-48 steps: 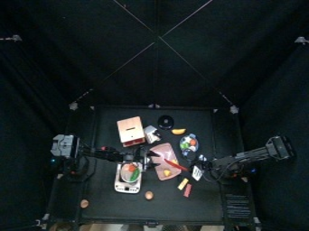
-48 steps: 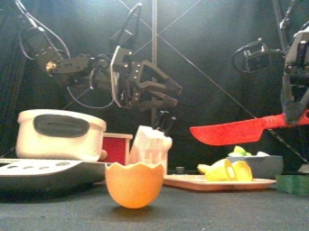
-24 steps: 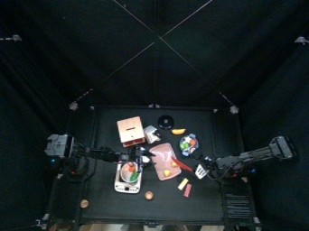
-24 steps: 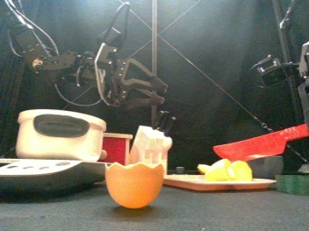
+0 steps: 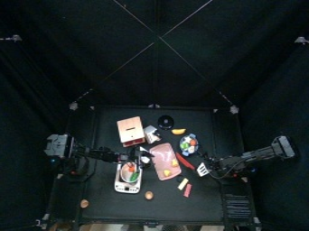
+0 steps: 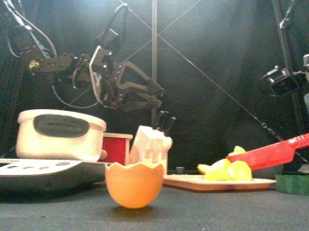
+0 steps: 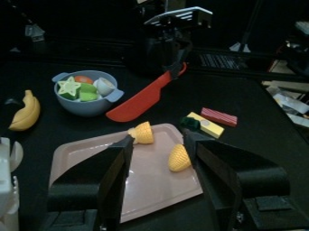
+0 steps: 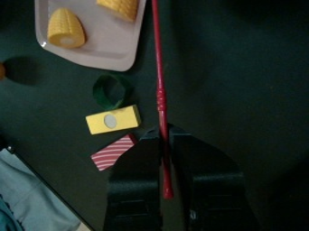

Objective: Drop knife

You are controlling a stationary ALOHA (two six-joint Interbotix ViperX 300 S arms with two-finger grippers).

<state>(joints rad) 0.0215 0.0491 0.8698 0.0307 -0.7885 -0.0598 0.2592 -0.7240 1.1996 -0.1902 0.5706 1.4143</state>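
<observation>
Your counter (image 7: 259,135) is crowded, so pick bare black beside the board (image 7: 126,176). The red knife (image 7: 147,92) hangs low just off the board's edge, tip sloping down, pinched in the right fingers (image 8: 163,176). Lower it, then open. Left fingers (image 7: 163,158) gape wide, empty.

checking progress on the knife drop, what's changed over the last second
The right gripper has carried the red knife downward, from well above the cutting board to low beside it, still clamped. The left gripper stayed open and empty. The eggshell cup and the other table items did not move.
</observation>
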